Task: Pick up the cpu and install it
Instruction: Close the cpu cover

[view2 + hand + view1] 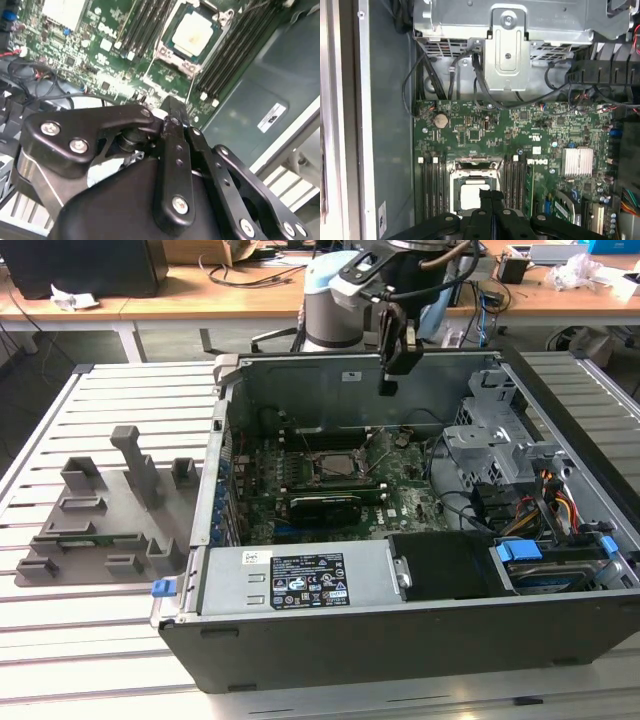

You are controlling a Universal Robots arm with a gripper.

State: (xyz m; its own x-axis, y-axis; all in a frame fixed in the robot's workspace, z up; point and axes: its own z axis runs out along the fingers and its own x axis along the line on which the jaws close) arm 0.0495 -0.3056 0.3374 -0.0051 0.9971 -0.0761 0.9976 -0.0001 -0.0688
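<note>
The cpu [192,32] is a silvery square chip lying flat in the socket on the green motherboard [95,45], inside the open computer case [400,640]. It also shows in the first wrist view, cpu [469,196], partly behind the fingertips, and small in the exterior view, cpu [336,465]. My gripper [389,388] hangs above the case near its back wall, well clear of the board. In both wrist views its black fingers are pressed together, gripper [489,194] and gripper [173,103], with nothing between them.
A grey plastic holder tray [100,510] with upright blocks lies on the slatted table at the exterior view's left. Inside the case sit a long black expansion card [325,506], a metal drive cage [490,430], loose cables [455,505] and the power supply [300,580].
</note>
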